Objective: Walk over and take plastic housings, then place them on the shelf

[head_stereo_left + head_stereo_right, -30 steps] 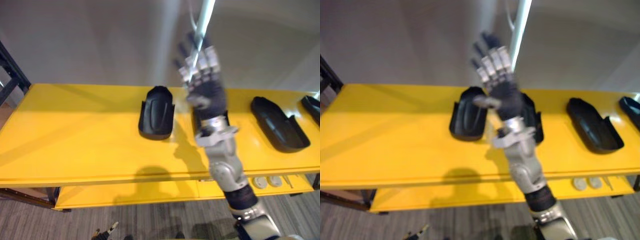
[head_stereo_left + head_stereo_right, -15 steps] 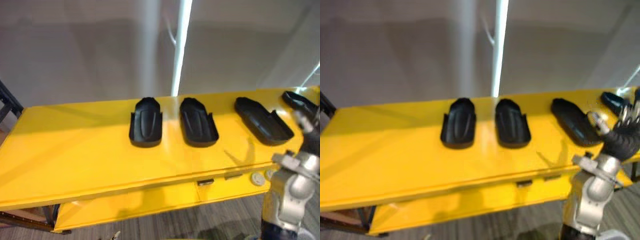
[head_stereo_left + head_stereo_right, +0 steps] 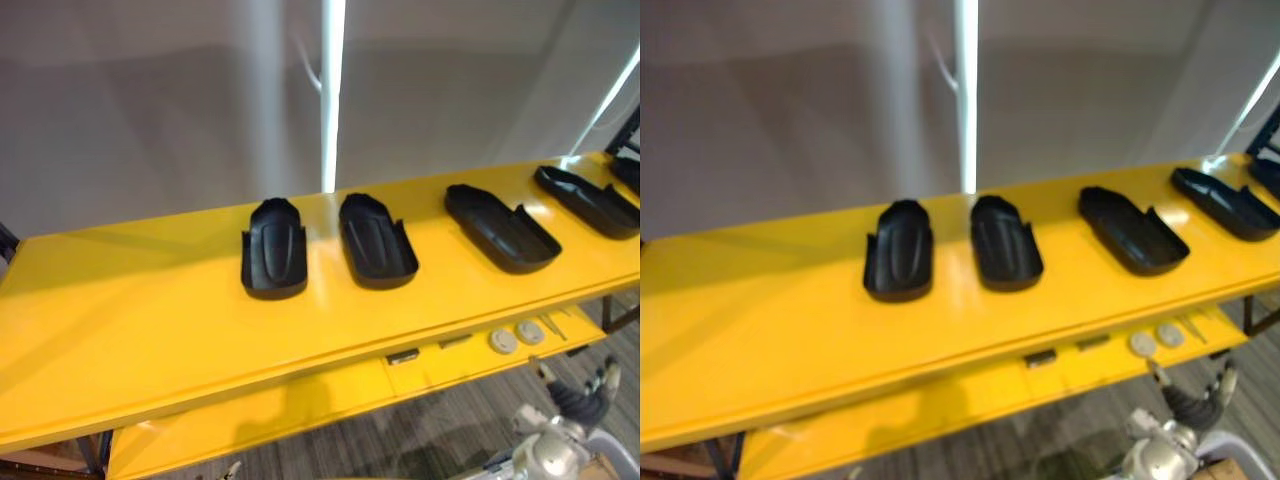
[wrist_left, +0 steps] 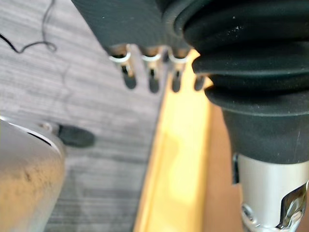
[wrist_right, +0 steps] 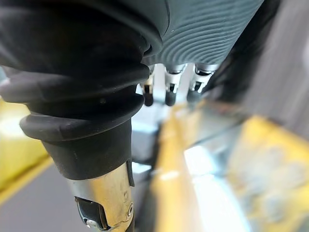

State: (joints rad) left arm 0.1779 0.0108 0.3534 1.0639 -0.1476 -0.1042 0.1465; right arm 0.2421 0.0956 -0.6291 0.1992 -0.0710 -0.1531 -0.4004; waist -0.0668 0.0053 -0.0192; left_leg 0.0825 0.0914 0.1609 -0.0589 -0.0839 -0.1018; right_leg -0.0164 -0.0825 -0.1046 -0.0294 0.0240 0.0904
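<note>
Several black plastic housings lie in a row on the yellow shelf top (image 3: 150,310): one left of centre (image 3: 273,262), one beside it (image 3: 377,240), a longer one (image 3: 502,227) to the right, and another (image 3: 586,200) near the far right end. My right hand (image 3: 578,398) hangs low at the lower right, below the shelf's front edge, its fingers relaxed and empty. In the right wrist view its fingers (image 5: 169,93) hold nothing. My left hand's fingers (image 4: 141,73) point down at a slant over the floor beside a yellow edge (image 4: 178,159), also empty.
A lower yellow shelf (image 3: 300,400) carries two pale round discs (image 3: 503,341) and small parts. A white post (image 3: 330,95) rises behind the shelf against a grey wall. A dark rack frame (image 3: 630,130) stands at the far right. Grey carpet lies below.
My right arm, raised over the housings a second ago, has dropped to the lower right below the shelf edge. The camera has shifted, bringing the shelf's right end into view. The housings have not moved.
</note>
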